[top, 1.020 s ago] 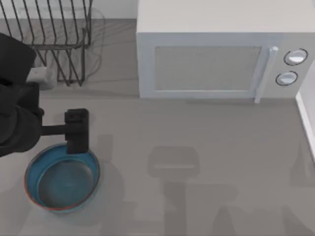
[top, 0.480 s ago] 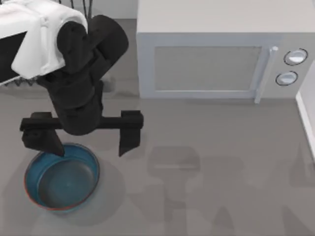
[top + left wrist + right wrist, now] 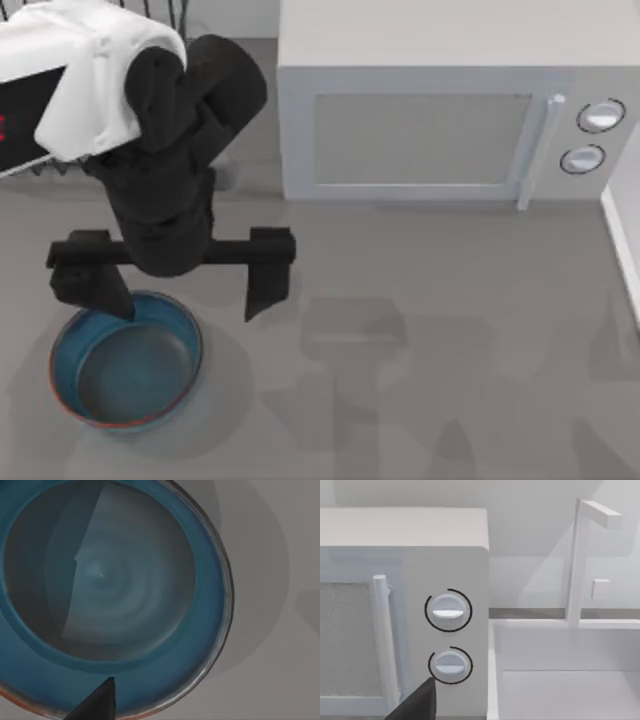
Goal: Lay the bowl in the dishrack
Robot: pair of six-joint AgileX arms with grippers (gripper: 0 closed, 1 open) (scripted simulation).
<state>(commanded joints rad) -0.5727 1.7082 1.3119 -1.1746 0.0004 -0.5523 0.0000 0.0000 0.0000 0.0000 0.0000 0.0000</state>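
Swinging in over the table's front-left corner, the left gripper (image 3: 170, 285) is hovering spread wide (nothing grasped) above the bowl (image 3: 127, 362).

A grey table (image 3: 450, 350) carried a light grey microwave (image 3: 440, 110) at the back. Beside it, at the right, stood a white sink (image 3: 565, 680) before a pale wall (image 3: 470, 492).

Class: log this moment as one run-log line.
left end effector: open above bowl rim | bowl: on table, ungrasped | dishrack: behind arm
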